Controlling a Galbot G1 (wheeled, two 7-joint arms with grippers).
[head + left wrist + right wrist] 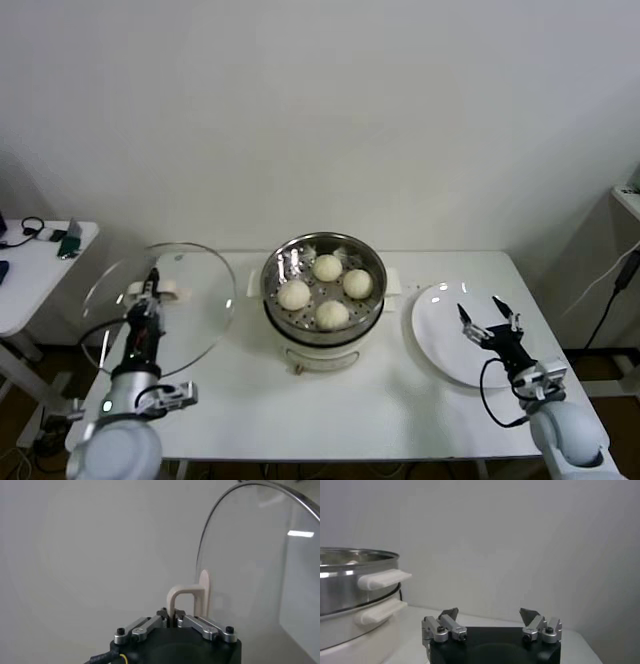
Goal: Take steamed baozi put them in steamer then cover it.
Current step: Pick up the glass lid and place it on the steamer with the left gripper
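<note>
Left gripper [149, 290] clamps cover [190, 300] left of steamer [323, 290]; right gripper [489, 322] gapes above plate [440, 330].

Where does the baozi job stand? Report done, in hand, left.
Done: all four baozi sit in the steamer; the white plate is bare.
In hand: the left gripper is shut on the glass lid by its handle, lifted left of the steamer.
Left: set the lid on. The right gripper hovers open over the plate.
</note>
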